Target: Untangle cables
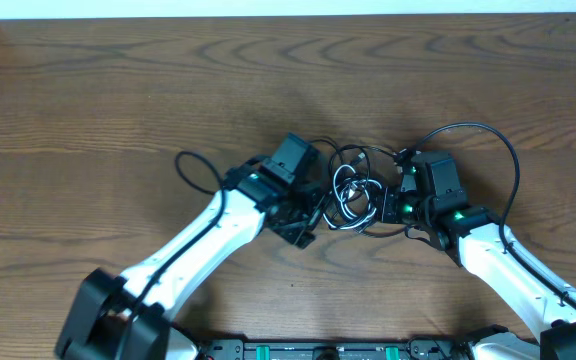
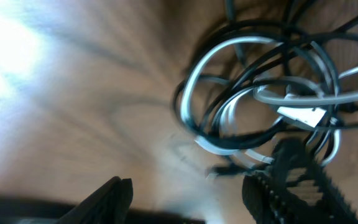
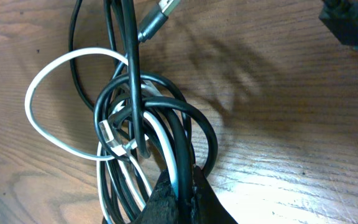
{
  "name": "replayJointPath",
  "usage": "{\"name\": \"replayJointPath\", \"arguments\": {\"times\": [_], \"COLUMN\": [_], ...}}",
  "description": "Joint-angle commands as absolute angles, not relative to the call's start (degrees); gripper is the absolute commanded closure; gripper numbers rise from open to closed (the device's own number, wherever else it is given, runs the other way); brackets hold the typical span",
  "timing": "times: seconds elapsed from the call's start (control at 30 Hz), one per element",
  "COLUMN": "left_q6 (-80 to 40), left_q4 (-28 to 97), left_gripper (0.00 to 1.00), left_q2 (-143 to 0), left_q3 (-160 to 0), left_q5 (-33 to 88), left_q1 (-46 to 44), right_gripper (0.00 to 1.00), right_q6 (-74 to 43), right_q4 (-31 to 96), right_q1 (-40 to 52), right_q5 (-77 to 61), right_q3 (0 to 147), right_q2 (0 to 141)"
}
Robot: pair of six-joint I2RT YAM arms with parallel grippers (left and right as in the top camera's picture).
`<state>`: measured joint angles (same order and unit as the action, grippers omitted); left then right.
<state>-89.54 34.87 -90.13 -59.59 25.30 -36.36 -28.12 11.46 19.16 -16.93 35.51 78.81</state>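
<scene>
Cables [image 1: 353,190] lie in one knotted heap mid-bench [image 1: 118,90], btwn the two arms; from overhead the strands are too small to tell apart.

Right pincer [image 3: 179,196] is closed, w/ strands of the heap nipped at its tips. Its own cam shows the white cable [image 3: 165,155] and black cables [image 3: 132,74] running down into the pinch, but the fingers hide exactly which ones are caught. A metal-tipped plug [image 3: 157,18] sits at the top edge, partly cut off. The dark block [image 3: 347,25] top right is cropped, can't say what it is.

Left pincer [image 2: 191,196] stands open just beside the heap, nothing btwn its fingers. Its cam is blurred: the coils [image 2: 260,93] are readable only as white and black loops, and one finger [image 2: 294,186] covers the heap's lower edge, so contact there can't be judged.

Overhead, both pincers [image 1: 318,210] [image 1: 383,207] are mostly masked by their wrist housings.
</scene>
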Motion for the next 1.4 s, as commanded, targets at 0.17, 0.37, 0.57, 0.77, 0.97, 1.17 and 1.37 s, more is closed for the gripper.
{"name": "replayJointPath", "arguments": {"times": [0.17,0.37,0.57,0.77,0.97,1.17,1.37], "left_q6": [-100.01,-104.07,-105.14,-105.08,-101.43,-95.50,-90.17], "left_q4": [31.55,27.81,26.15,26.46,26.44,26.39,21.54], "left_gripper": [0.39,0.39,0.49,0.90,0.92,0.93,0.93], "left_q2": [-99.33,-103.85,-106.48,-107.72,-107.59,-104.33,-98.06], "left_q3": [-59.83,-59.83,-59.83,-59.83,-59.86,-59.86,-59.86], "left_q5": [28.08,27.97,27.77,26.24,24.10,26.59,36.45], "left_q1": [-39.75,-41.23,-41.23,-41.23,-40.42,-34.54,-27.46], "right_gripper": [0.99,0.99,0.99,0.99,0.99,0.98,0.98], "right_q6": [-28.67,-28.64,-28.64,-28.64,-24.69,-18.59,-18.70], "right_q4": [11.81,12.60,13.37,14.87,19.27,27.38,29.95], "right_q1": [19.59,19.59,19.59,19.59,19.59,19.59,19.59], "right_q5": [-16.45,-16.45,-16.64,-16.67,-17.56,-14.09,-3.16], "right_q3": [35.88,35.88,35.88,35.88,35.88,35.88,35.88], "right_q2": [78.76,78.76,78.76,78.76,78.76,78.76,78.76]}}
